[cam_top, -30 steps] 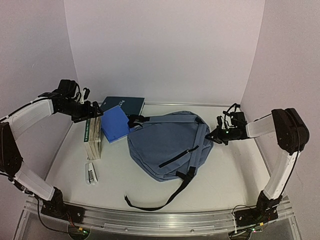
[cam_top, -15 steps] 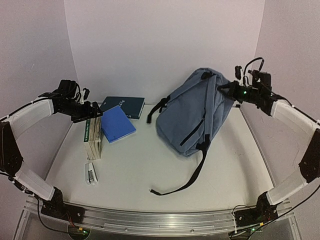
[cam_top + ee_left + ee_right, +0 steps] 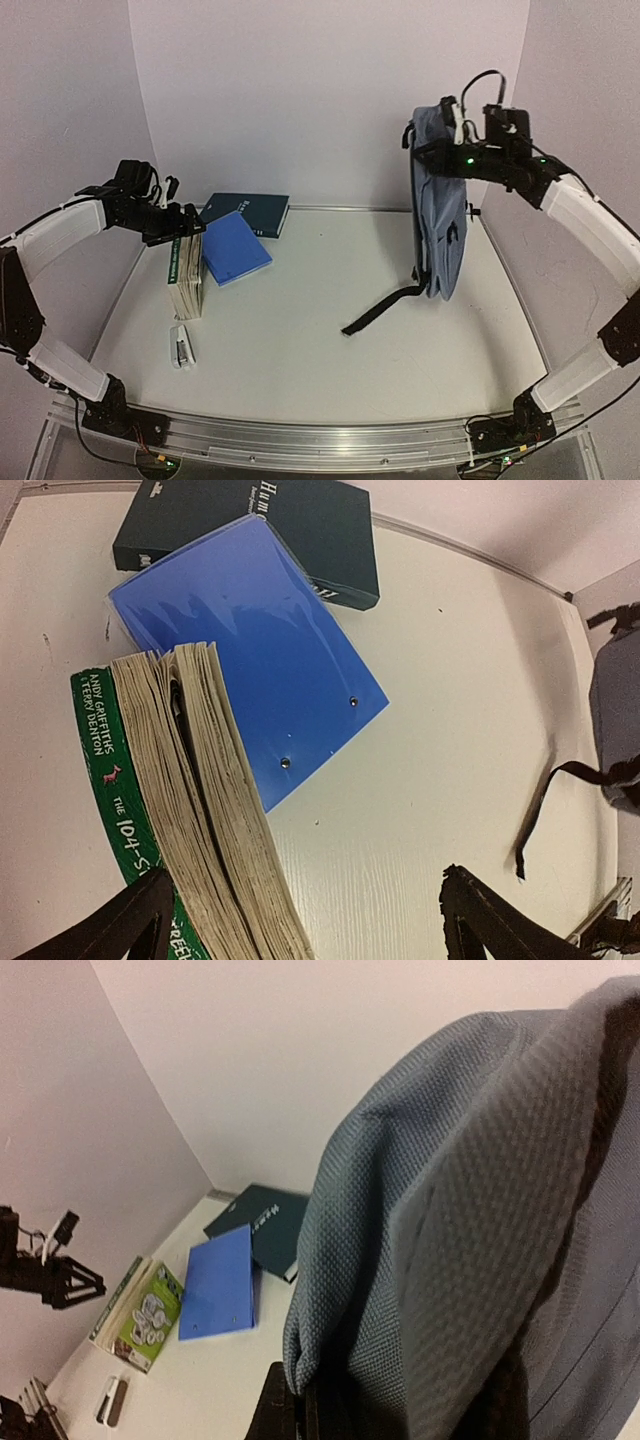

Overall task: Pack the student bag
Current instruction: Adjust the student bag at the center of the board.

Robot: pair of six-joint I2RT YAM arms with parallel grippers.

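A: Top external view, starting at nine o'clock: the left gripper (image 3: 187, 228) hangs over the book pile, jaws spread wide, nothing in them.

B: Its wrist camera agrees. A thick green-spined paperback (image 3: 205, 820) sits right beneath, page edges up, between the jaws but touched by neither, as far as I can see.

A: At one o'clock of that paperback there's a blue folder (image 3: 235, 247), its far corner lapping a dark green hardback (image 3: 248, 212). At six o'clock, a small white stapler-like thing (image 3: 182, 347).

B: Now across the table (image 3: 300, 340) to three o'clock, and there's the student bag (image 3: 440, 215)! It's hanging by its top from the right gripper (image 3: 447, 152), jaws pressed together on a pinch of blue-grey fabric.

A: Long axis twelve to six, straight down. One black strap (image 3: 385, 308) trails toward seven o'clock, its end on the table. Whether the bag's bottom rests on the surface, I can't tell.

B: Here's the relation that matters. From the left gripper the bag lies at three o'clock, well apart, with the whole middle of the table between them. The left arm is nearer the books; the right arm has the bag.

A: My read is that no book is packed yet. I can't make out whether a zipper is open. I'd judge the bag needs its mouth opened and turned toward nine o'clock before the books can cross.
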